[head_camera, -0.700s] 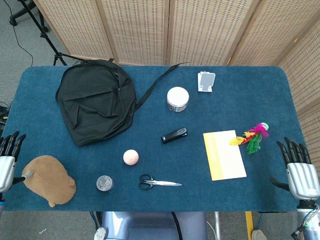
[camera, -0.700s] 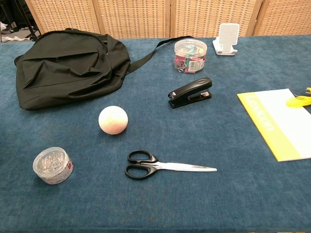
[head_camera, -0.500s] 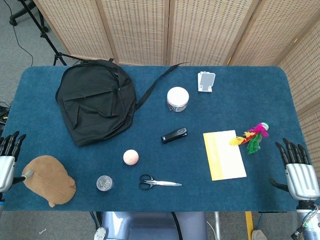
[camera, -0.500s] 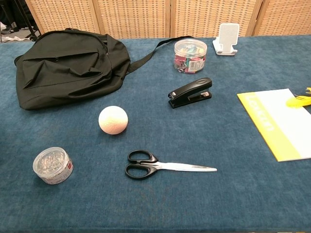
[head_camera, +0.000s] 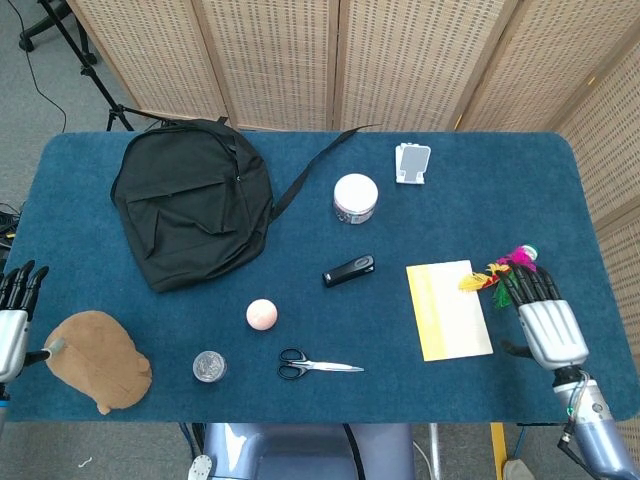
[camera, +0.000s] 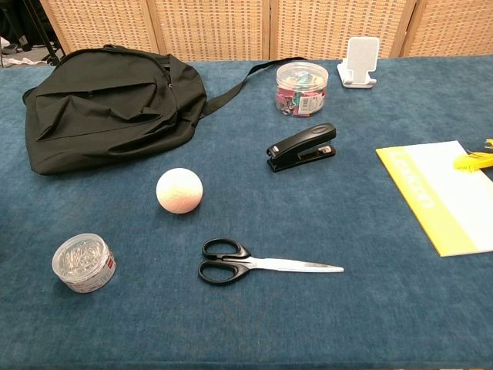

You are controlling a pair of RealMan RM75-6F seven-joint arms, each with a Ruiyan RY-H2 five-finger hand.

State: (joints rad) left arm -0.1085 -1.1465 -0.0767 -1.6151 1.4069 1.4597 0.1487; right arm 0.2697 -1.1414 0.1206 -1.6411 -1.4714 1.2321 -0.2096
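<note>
- Head view: my right robot hand (head_camera: 545, 318) is open, holding nothing, fingertips at the feather shuttlecock (head_camera: 503, 270), yellow notebook (head_camera: 447, 309) just beside.
- My left robot hand (head_camera: 12, 318), fingers apart, hangs beside the brown plush toy at the desk (head_camera: 480, 190) edge.

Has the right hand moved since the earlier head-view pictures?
Yes. The right hand has come in from the table's right edge toward the yellow booklet, and its fingertips now reach the feather toy.
</note>
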